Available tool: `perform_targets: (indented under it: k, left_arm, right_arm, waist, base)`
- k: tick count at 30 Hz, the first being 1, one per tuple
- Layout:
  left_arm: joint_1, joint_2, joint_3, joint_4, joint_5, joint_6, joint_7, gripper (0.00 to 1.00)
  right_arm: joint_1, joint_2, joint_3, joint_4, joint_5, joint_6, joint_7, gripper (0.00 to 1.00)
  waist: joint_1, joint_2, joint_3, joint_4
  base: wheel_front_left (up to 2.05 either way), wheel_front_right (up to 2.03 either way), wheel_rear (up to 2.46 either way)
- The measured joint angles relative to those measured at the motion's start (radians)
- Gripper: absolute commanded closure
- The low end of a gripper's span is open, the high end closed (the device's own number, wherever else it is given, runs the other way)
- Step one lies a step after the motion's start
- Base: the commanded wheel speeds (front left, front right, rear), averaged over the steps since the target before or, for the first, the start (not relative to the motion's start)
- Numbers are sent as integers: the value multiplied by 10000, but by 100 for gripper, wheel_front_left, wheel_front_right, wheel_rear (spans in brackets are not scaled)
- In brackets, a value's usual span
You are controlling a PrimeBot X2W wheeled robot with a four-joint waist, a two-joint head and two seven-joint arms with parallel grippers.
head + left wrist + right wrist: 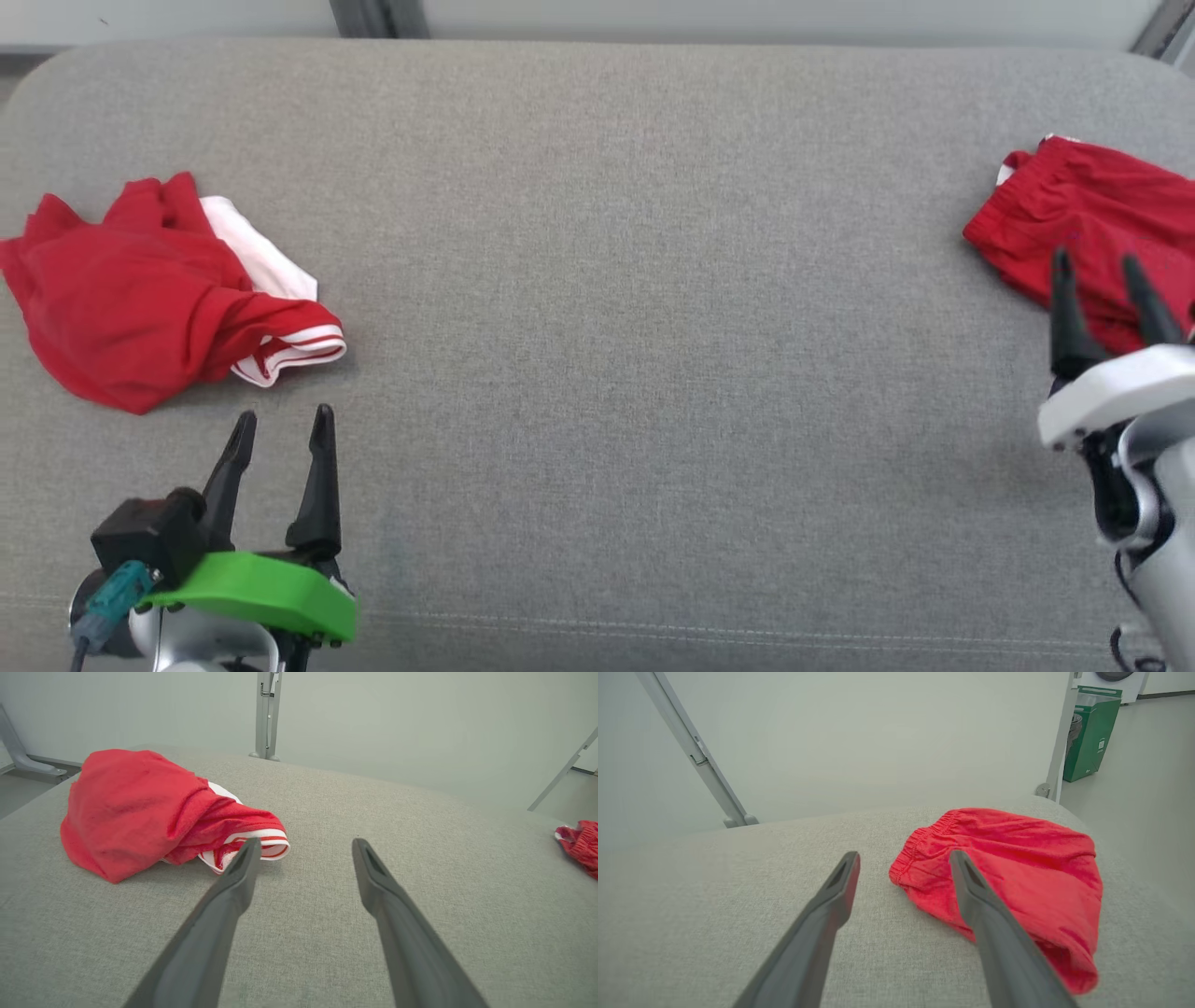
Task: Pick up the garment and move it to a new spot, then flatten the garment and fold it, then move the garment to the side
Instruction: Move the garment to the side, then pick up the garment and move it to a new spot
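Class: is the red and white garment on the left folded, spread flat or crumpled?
Crumpled. The garment lies bunched in a heap, red cloth rumpled over white, with no flat layers or squared edges.

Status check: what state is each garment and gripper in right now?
Shirt: crumpled, unfolded, lying free on the cushion.
Shorts: folded into a compact bundle, lying free.
Left gripper: open, empty.
Right gripper: open, empty.
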Motion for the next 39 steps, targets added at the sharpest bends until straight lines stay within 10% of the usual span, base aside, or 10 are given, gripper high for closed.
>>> perform_targets:
  k: [16,39]
  left_arm:
    - [1481,305,132,650,249,0,-606,0]
    - [1555,276,109,706,249,-17,-859,0]
  right_arm:
    - [2676,1486,270,-598,-917,-403,0,0]
    - [3800,2011,-1175,-1622,-2520,-407,-2,0]
  waist:
    - [-1,0,-1704,-247]
    - [0,0,-1816,-1089]
  base:
    - [0,0,0]
    - [0,0,0]
